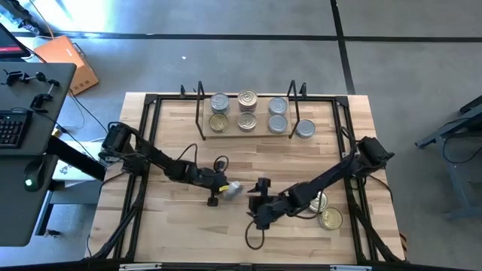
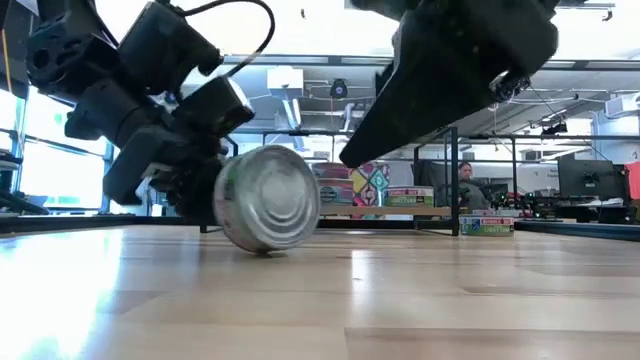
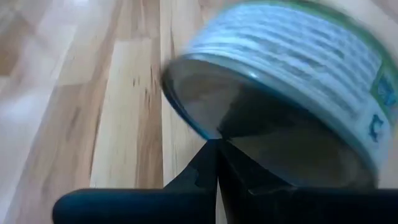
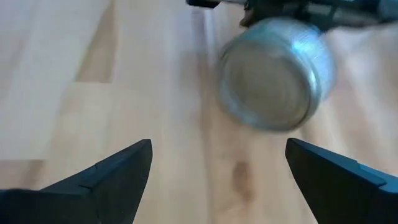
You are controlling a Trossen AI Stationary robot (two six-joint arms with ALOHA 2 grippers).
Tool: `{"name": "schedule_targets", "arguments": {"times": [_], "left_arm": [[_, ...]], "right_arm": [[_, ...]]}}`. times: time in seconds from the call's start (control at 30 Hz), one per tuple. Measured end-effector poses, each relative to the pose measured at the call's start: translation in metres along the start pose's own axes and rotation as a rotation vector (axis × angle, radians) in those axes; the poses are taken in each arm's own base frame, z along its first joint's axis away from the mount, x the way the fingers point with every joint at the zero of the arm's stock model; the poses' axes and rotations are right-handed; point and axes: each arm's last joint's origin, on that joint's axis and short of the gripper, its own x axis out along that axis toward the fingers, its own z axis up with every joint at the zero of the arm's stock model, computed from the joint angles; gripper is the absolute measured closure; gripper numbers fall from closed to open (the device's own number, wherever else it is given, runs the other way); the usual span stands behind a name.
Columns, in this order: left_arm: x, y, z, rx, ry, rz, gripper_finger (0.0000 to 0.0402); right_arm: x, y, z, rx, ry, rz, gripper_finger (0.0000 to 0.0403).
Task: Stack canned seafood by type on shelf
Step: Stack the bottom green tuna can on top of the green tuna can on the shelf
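One tin of canned seafood (image 1: 233, 188) stands tipped up on its rim at the table's middle. Its silver end (image 2: 268, 197) faces the near edge. My left gripper (image 1: 220, 190) is shut, and its tips are against this tin (image 3: 280, 74). My right gripper (image 1: 258, 203) hovers open just right of it and touches nothing; its wrist view shows the tin (image 4: 273, 71) ahead of the spread fingers. Several tins stand on the shelf (image 1: 248, 136) at the far side. One more tin (image 1: 304, 129) stands by the shelf's right end. My left gripper touches the tipped tin with its shut fingertips (image 3: 211, 155), which meet the tin's shadowed flat end at its lower rim (image 3: 214, 132). The fingers come from the table's left, slanting down. The tin rests on its rim (image 2: 262, 247) on the tabletop, tilted.
Two gold-topped tins (image 1: 320, 200) (image 1: 330, 219) lie on the table under my right arm. Black frame rails (image 1: 143, 150) run along the table's sides. Bare wood lies between the shelf and the grippers. A desk with a keyboard (image 1: 9, 128) stands off the table's left.
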Motion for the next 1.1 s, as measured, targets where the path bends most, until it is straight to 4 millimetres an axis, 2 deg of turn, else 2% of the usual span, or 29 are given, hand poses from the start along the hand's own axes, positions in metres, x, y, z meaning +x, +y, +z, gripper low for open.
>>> {"name": "schedule_targets", "arguments": {"times": [0.13, 0.33, 0.6, 0.7, 0.9, 1.1], "left_arm": [[0.0, 0.0, 0.002, 0.0, -0.01, 0.0, 0.0401], [0.0, 0.0, 0.002, 0.004, -0.015, 0.001, 0.0401], [-0.002, 0.0, 0.003, 0.002, -0.007, 0.001, 0.0401], [-0.008, 0.0, 0.005, 0.009, 0.028, 0.0, 0.0401], [-0.026, -0.006, 0.007, 0.044, 0.117, 0.079, 0.0401], [-0.041, -0.02, 0.005, 0.024, 0.142, 0.112, 0.0401]], "right_arm": [[0.0, -0.002, 0.003, -0.076, -0.038, -0.068, 0.0041], [0.01, -0.019, 0.012, -0.133, -0.046, 0.023, 0.0056], [0.008, -0.033, 0.039, -0.425, -0.059, 0.119, 0.0091], [0.01, -0.044, 0.047, -0.484, -0.029, 0.16, 0.0098], [0.028, -0.058, 0.05, -0.594, 0.025, 0.26, 0.0114], [0.038, -0.061, 0.054, -0.605, 0.06, 0.296, 0.0171]]}}
